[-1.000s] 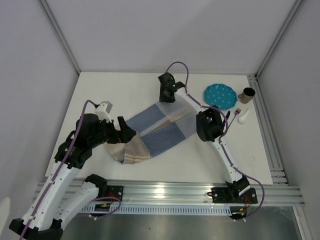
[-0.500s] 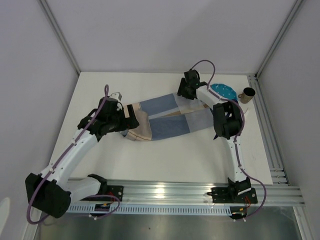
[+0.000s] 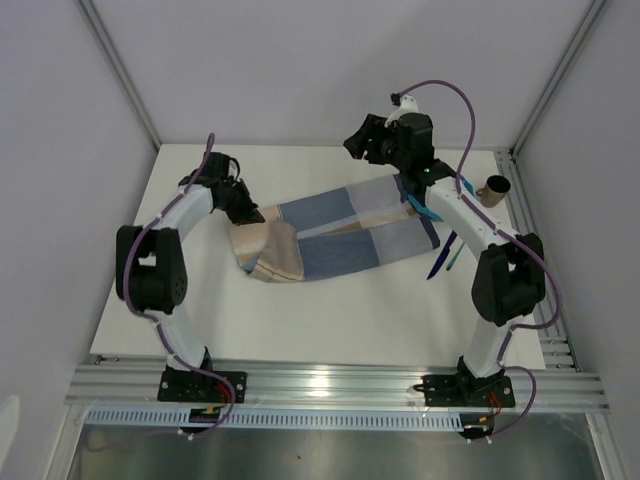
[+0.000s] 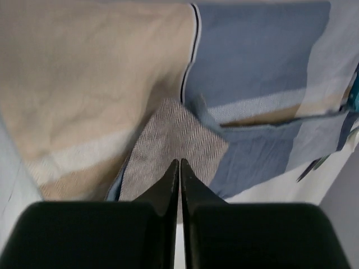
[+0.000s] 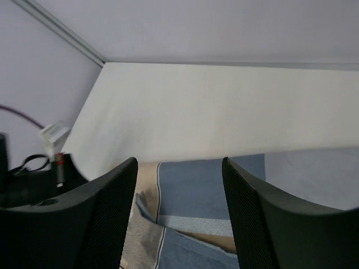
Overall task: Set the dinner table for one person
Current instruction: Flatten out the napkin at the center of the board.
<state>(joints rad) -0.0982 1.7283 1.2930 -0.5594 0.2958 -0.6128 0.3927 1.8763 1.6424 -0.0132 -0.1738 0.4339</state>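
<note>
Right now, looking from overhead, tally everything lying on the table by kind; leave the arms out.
Checked cloth placemat: 1
Brown mug: 1
Cutlery pieces: 2 showing, one dark blue, one teal
Blue plate: 1
Total: 5

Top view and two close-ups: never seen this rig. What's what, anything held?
Two robot arms are bolted at the near edge of a white table. The top view looks down from above and behind; the close-ups come from wrist cameras, so the dark prongs are each arm's own fingers. On the table: a blue-and-beige placemat, rumpled at its left end, a blue plate, a brown mug and cutlery on the right. The left gripper is shut at a turned-over corner of the placemat; whether it pinches the cloth is unclear. The right gripper is open above the placemat's far edge, holding nothing.
</note>
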